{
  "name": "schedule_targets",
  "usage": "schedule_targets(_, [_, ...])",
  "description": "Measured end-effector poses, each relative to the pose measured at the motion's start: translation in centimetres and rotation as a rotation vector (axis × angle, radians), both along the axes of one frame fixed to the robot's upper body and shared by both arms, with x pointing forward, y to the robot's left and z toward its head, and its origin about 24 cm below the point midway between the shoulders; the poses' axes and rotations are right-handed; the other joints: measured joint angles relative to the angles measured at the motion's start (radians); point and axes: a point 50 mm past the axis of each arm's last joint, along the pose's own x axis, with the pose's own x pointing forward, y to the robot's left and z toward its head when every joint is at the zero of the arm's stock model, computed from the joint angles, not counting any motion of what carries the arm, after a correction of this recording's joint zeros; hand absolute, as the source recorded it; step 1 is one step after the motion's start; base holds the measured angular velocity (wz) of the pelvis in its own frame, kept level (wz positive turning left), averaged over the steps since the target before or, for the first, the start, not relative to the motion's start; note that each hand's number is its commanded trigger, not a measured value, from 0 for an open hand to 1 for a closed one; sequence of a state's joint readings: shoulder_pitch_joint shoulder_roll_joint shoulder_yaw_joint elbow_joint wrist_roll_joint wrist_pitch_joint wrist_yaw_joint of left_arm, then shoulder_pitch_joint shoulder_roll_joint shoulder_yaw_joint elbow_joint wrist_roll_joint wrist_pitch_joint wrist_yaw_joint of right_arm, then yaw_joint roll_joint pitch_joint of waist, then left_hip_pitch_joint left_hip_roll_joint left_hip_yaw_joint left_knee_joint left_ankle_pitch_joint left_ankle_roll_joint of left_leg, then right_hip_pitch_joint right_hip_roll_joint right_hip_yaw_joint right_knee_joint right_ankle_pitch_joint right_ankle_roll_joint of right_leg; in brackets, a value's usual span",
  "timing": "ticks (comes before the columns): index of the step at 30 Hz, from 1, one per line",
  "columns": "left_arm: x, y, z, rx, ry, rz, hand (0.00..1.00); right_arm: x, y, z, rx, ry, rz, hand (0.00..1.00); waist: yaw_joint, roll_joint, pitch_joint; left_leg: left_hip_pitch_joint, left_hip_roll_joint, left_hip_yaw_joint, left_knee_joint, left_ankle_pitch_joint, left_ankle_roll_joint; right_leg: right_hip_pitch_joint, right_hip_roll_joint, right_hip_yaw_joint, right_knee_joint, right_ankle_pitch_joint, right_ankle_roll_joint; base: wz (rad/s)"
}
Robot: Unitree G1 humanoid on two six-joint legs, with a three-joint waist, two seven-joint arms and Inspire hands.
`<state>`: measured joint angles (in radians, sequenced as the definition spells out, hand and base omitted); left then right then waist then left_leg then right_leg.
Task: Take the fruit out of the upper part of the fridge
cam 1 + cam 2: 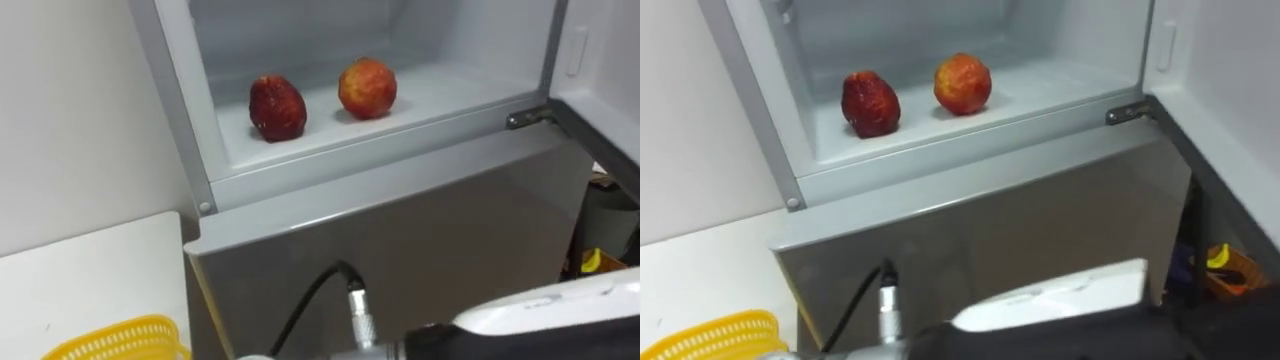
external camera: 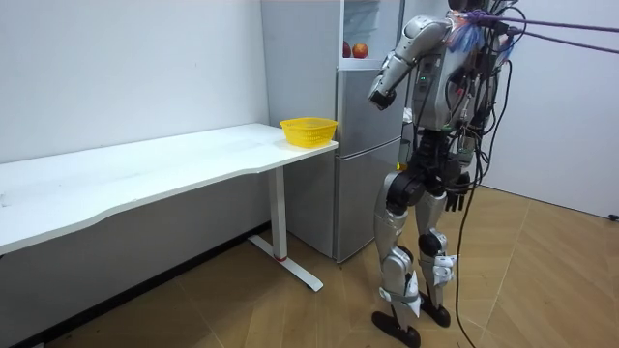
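Facing the fridge [image 2: 363, 145] from close in, upright on both feet, just off the end of the white table [image 1: 100, 275].

Upper compartment [image 1: 330, 152]: door [image 1: 600, 60] swung open to my right. Lower door [image 1: 420, 230]: closed, grey.

Contents of the upper compartment, both on its white floor:
- dark red fruit [image 1: 277, 108], left, a little nearer the front edge;
- rounder red and yellow fruit [image 1: 367, 88], right, a little farther back.

The two sit near each other, not touching. Neither is in contact with me.

Right forearm [image 1: 545, 320]: comes in from the lower right of the eye views and lies across the bottom edge, below the lower door's top and well apart from the fruit.

Right hand [image 2: 375, 94]: in the room view it is held up at chest height in front of the fridge, lower than the open compartment. Too small there to read the fingers, so I cannot tell how far open it is or whether anything is in it.

Yellow basket [image 1: 120, 340]: on the table corner next to the fridge, at my lower left.
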<state>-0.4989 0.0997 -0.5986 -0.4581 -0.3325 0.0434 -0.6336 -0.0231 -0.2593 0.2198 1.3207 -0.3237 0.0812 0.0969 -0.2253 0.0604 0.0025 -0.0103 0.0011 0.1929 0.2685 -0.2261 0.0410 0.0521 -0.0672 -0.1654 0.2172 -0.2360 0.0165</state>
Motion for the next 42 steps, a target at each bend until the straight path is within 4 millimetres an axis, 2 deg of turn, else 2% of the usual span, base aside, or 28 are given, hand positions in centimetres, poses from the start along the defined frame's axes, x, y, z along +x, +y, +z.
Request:
schedule_targets(14, [-0.6, -1.2, -0.4, 0.024, 0.009, -0.039, 0.0, 1.4, 0.1, 0.2, 0.001, -0.029, 0.01, 0.0, -0.047, 0.0, 0.0008, 0.0, 0.002, 0.007, 0.0, 0.0, 0.0, 0.004, 0.008, 0.001, -0.012, 0.003, -0.001, 0.0])
schedule_targets(21, [-0.9, -1.7, -0.7, 0.05, -0.008, -0.049, 0.0, 1.5, 0.2, 0.2, 0.001, -0.027, 0.009, 0.0, -0.072, 0.013, 0.0043, -0.007, 0.002, 0.008, 0.0, 0.0, 0.0, -0.001, 0.009, 0.002, -0.016, 0.004, -0.001, 0.0])
schedule_targets(25, [-1.0, -2.1, -0.5, 0.05, -0.041, -0.029, 0.0, 1.4, 0.3, 0.2, 0.002, -0.023, 0.008, 0.0, -0.073, 0.025, 0.0032, -0.005, 0.002, 0.007, 0.0, 0.0, 0.0, 0.0, 0.009, 0.001, -0.012, 0.005, -0.003, -0.02])
schedule_targets(29, [-0.7, -2.1, -0.6, 0.05, -0.038, -0.001, 0.0, 1.4, 0.3, 0.1, 0.007, -0.02, 0.01, 0.0, -0.07, 0.025, 0.0032, 0.007, 0.004, 0.007, -0.004, 0.0, 0.0, 0.01, 0.011, 0.004, -0.013, 0.006, -0.004, -0.04])
schedule_targets(31, [-0.5, -2.0, -0.5, 0.054, -0.049, 0.02, 0.0, 1.4, 0.5, 0.1, 0.014, -0.011, 0.025, 0.0, -0.062, 0.025, 0.0033, 0.016, 0.005, 0.006, -0.019, 0.002, -0.004, 0.01, 0.014, 0.014, -0.012, 0.006, -0.005, -0.04])
schedule_targets(34, [0.0, -1.6, -0.4, 0.056, -0.075, 0.074, 0.0, 1.2, 0.4, 0.1, 0.015, -0.009, 0.018, 0.0, -0.032, 0.023, 0.0047, 0.028, 0.004, 0.009, -0.031, 0.003, -0.006, 0.015, 0.013, 0.025, -0.012, 0.005, -0.005, -0.09])
schedule_targets(39, [0.9, 0.2, 0.9, 0.002, -0.138, 0.22, 0.0, 1.2, 0.5, 0.1, 0.022, -0.037, -0.029, 0.0, 0.022, 0.002, 0.0152, 0.033, 0.002, 0.003, -0.033, 0.005, -0.007, 0.013, 0.014, 0.019, -0.012, 0.004, -0.005, 0.0])
schedule_targets(42, [1.5, 2.0, 2.2, -0.075, -0.173, 0.324, 0.0, 0.8, 0.5, 0.0, 0.022, -0.032, -0.04, 0.0, 0.059, -0.019, 0.0103, 0.032, 0.002, -0.005, -0.033, 0.005, -0.008, 0.019, 0.014, 0.01, -0.013, 0.004, -0.005, 0.06])
